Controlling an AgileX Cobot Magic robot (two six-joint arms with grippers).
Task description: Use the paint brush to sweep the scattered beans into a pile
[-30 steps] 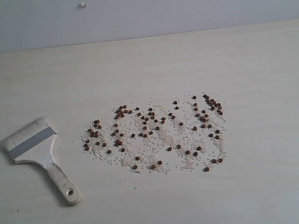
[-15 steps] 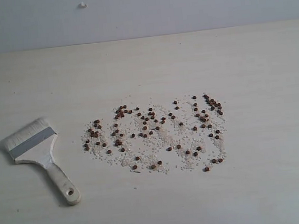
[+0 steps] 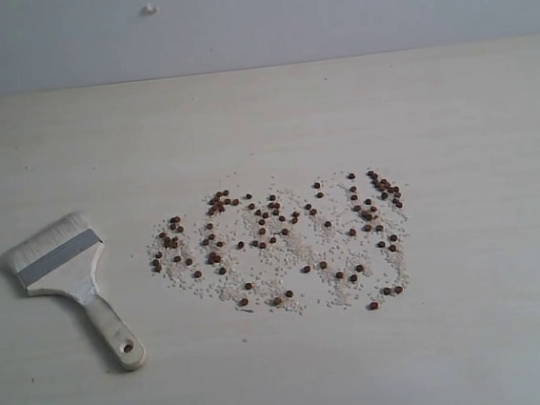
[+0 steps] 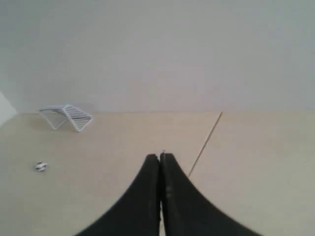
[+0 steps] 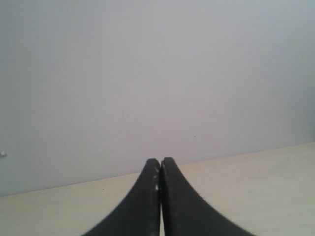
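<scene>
Lying scattered, the beans [image 3: 273, 240] cover the middle of the surface [image 3: 452, 108], mingled with whitish crumbs [image 3: 299, 248].
The paint brush [image 3: 73, 283] rests to their left, untouched; the left tool [image 4: 160, 156] and right tool [image 5: 160, 160] are pressed together, empty.

cut off at edge: left hand [image 4: 160, 156], right hand [image 5: 160, 160] (bases only) | too blurred: small whitish speck [image 4: 41, 166]

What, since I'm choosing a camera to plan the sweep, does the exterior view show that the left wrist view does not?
Only the exterior view: the paint brush lying flat, apart from the beans, which are scattered among whitish crumbs and not yet gathered. Only the left wrist view: the left gripper, fingers shut on nothing, and a white wire rack farther off. Both: the pale table and plain wall.
</scene>
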